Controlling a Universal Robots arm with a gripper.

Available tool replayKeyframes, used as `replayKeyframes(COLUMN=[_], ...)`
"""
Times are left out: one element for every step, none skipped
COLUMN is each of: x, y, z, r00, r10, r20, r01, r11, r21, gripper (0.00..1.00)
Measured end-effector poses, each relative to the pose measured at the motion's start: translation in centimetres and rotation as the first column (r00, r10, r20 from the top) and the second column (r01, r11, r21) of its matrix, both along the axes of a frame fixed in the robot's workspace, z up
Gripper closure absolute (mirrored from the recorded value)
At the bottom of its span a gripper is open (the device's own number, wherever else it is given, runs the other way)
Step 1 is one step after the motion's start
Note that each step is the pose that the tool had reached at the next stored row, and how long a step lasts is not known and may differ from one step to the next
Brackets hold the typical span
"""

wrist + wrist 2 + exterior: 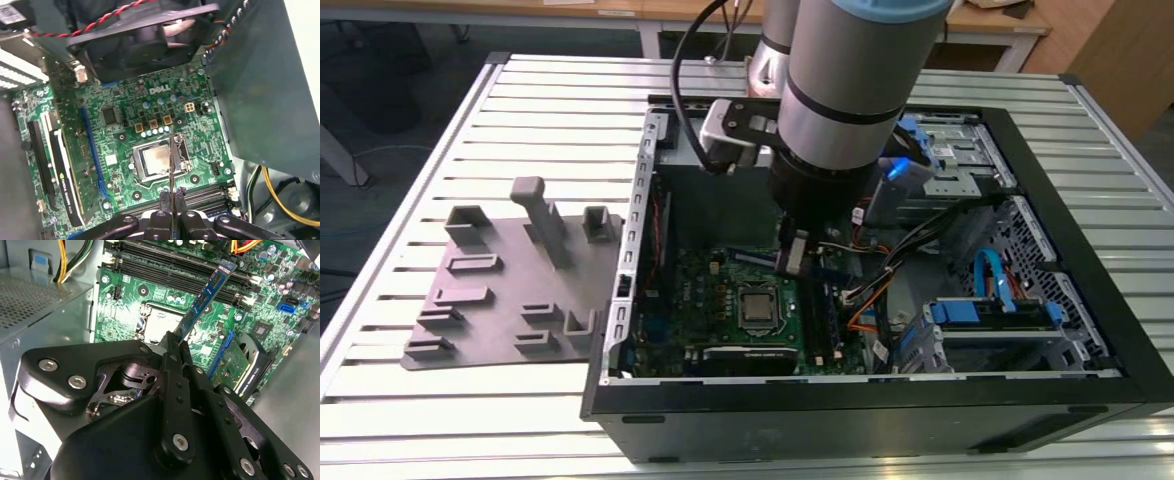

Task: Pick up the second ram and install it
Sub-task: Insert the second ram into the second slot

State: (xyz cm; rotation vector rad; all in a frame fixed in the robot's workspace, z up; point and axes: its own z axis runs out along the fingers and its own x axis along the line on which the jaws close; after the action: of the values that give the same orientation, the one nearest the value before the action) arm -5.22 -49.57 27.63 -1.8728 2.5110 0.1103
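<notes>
one stick, the second ram (205, 300), is pinched in the gripper (175, 346), long axis running crosswise through the fingers, roughly level above the motherboard (125, 315). its far end hangs just over the dark memory slots (165, 266) and doesn't look seated yet.

You have a black computer case (854, 400) lying open on the slatted white tabletop (520, 110). Inside it you see a green circuit board (694, 290) with a square silver chip (758, 305) near its middle. Just beside the case, on the exterior view's left, lies a grey plastic tray (507, 325) with upright posts. In the first wrist view, a black fan (145, 40) sits past the board's edge.
</notes>
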Motion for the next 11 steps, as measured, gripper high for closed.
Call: replayKeyframes(x=[0.0, 0.0, 0.0, 0.0, 0.0, 0.0, 0.0, 0.0, 0.0, 0.0, 0.0], y=[0.0, 0.0, 0.0, 0.0, 0.0, 0.0, 0.0, 0.0, 0.0, 0.0, 0.0], z=[0.0, 0.0, -0.01, -0.01, -0.01, -0.01, -0.01, -0.02, -0.02, -0.02, -0.02], r00=[0.9999, 0.9998, 0.9996, 0.9993, 0.9989, 0.9984, 0.9978, 0.9971, 0.9962, 0.9953, 0.9943], r10=[-0.01, -0.02, -0.029, -0.038, -0.047, -0.057, -0.066, -0.076, -0.087, -0.097, -0.107], r20=[0.0, 0.0, 0.0, 0.0, 0.0, -0.0001, 0.0, 0.0, 0.0, 0.0, 0.0], r01=[0.01, 0.02, 0.029, 0.038, 0.047, 0.057, 0.066, 0.076, 0.087, 0.097, 0.107], r11=[0.9999, 0.9998, 0.9996, 0.9993, 0.9989, 0.9984, 0.9978, 0.9971, 0.9962, 0.9953, 0.9943], r21=[0.0, 0.0, 0.0, -0.0001, 0.0, 0.0, 0.0, 0.0001, 0.0, 0.0, 0.0], gripper=[0.89, 0.89, 0.89, 0.89, 0.89, 0.89, 0.89, 0.89, 0.89, 0.89, 0.89])
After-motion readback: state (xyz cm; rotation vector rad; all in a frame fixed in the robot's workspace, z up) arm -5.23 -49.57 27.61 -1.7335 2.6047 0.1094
